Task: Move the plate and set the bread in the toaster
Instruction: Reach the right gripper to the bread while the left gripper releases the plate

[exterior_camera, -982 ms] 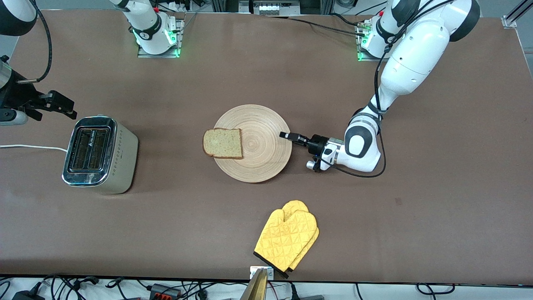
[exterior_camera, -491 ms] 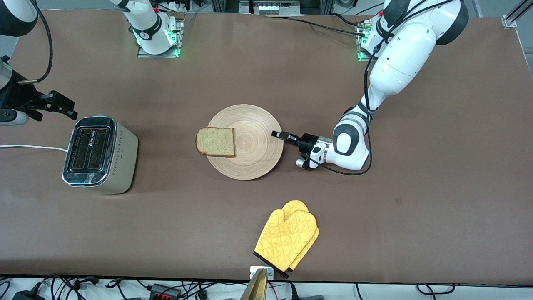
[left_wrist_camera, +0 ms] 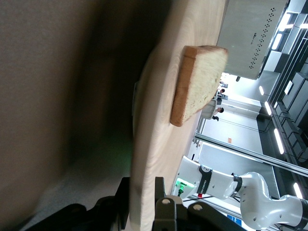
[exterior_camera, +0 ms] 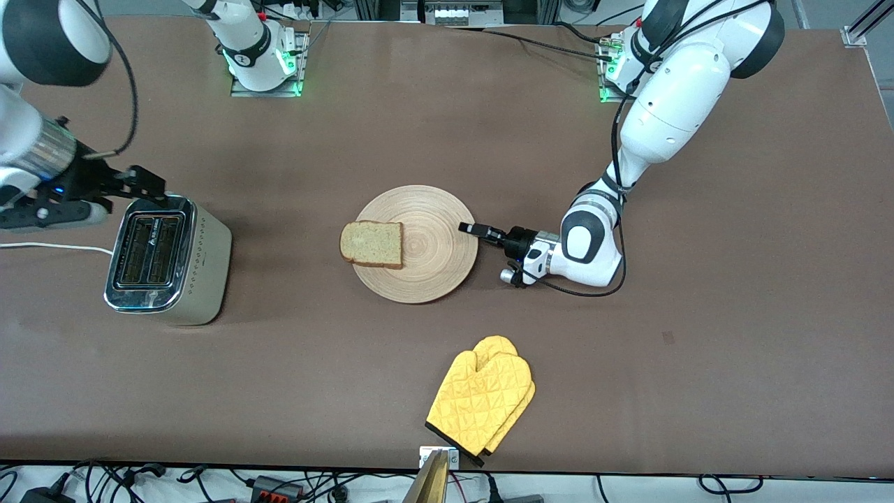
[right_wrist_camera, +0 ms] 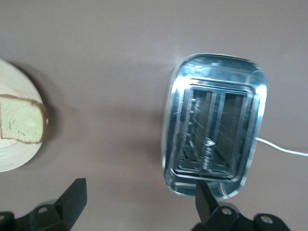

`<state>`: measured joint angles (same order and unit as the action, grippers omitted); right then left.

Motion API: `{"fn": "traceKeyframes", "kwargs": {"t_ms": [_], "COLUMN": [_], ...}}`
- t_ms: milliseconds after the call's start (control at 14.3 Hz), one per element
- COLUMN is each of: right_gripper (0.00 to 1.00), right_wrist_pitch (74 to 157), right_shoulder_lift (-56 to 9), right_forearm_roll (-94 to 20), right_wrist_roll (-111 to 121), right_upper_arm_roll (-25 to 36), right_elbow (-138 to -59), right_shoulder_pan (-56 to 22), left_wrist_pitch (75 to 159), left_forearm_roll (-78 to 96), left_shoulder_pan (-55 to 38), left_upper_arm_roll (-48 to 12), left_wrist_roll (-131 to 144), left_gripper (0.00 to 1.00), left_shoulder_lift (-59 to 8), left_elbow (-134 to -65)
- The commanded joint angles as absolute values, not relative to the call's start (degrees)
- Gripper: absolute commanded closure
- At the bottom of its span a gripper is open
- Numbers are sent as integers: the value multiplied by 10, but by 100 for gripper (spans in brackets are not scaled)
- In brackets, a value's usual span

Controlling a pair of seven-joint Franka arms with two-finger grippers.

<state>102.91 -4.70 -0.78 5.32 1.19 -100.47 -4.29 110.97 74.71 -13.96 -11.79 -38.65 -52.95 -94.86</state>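
left gripper (exterior_camera: 469, 228): fingers straddle plate (exterior_camera: 426, 269) rim, clamp unclear
right gripper (right_wrist_camera: 139, 195): spread wide over toaster (exterior_camera: 167, 258)
bread (exterior_camera: 371, 244): on plate (toaster-side edge)

Pale ringed plate (exterior_camera: 433, 262), tan brown-crusted bread (exterior_camera: 372, 244), yellow quilted mitt (exterior_camera: 482, 400).

A brown table (exterior_camera: 733, 391) carries a plate (exterior_camera: 433, 272) in its middle, with a toaster (exterior_camera: 171, 262) standing well apart toward the right arm's end and a yellow oven mitt (exterior_camera: 482, 398) lying nearer the front camera than the plate.
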Motion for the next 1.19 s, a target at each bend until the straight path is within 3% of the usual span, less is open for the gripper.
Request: {"fn": "traceKeyframes", "kwargs": {"t_ms": [0, 210, 561, 841, 1122], "right_gripper": [0, 0, 0, 0, 0], "right_wrist_pitch": [1066, 1113, 1179, 1189, 1265], "right_shoulder_lift": [-93, -145, -218, -262, -277], "right_forearm_roll": [-22, -64, -141, -220, -241], "right_wrist_roll": [54, 54, 36, 37, 42], "right_upper_arm_roll": [12, 11, 11, 11, 6], "right_elbow": [-1004, -1005, -1009, -1010, -1060], "right_shoulder_pan": [-80, -116, -157, -175, -199], "left_wrist_pitch": [1096, 1085, 966, 800, 661], "left_forearm_roll": [750, 696, 568, 414, 276], "left_shoulder_pan": [-138, -110, -16, 62, 102], "left_upper_arm_roll": [-106, -105, -105, -105, -106], "left_wrist_roll": [-388, -387, -355, -232, -109], "left_gripper": [64, 64, 64, 63, 53], "left_shoulder_lift": [-534, -530, -501, -491, -442], "left_elbow": [-937, -940, -933, -817, -715]}}
